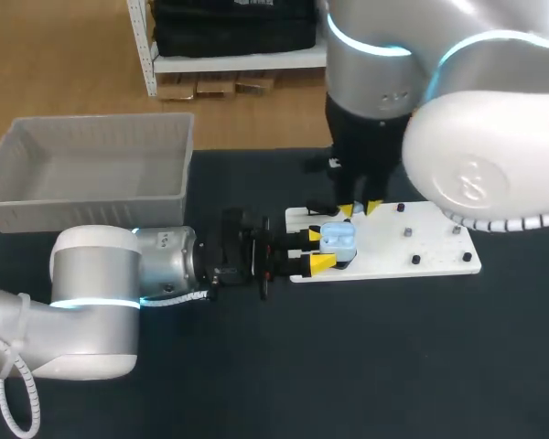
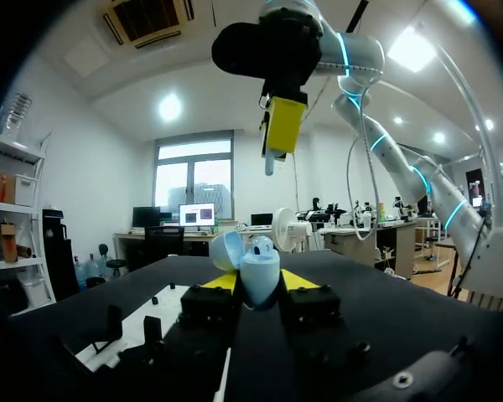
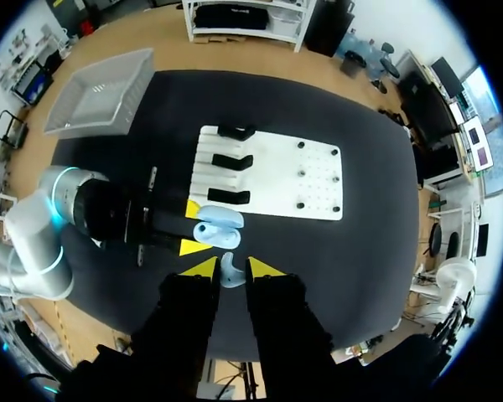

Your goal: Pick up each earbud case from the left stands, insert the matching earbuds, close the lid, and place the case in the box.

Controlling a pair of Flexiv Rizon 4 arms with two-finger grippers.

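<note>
Pale-blue plastic earbud case [image 1: 339,240], lid open: clamped in our left jaws over the white stand board [image 1: 435,245]. Pale earbud [image 3: 227,270]: pinched in our right jaws above it, uninserted. Grey plastic box [image 1: 91,212]: no case yet.

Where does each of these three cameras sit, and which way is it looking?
Head view: fixed above and behind the robot, looking down on the table; left arm and right arm show.
Left wrist view: on the left wrist, looking level across the table along the left gripper, whose yellow tips clasp the open earbud case; the right gripper hangs overhead.
Right wrist view: on the right wrist, looking down past its fingers, which hold an earbud.
All three share the case.
</note>
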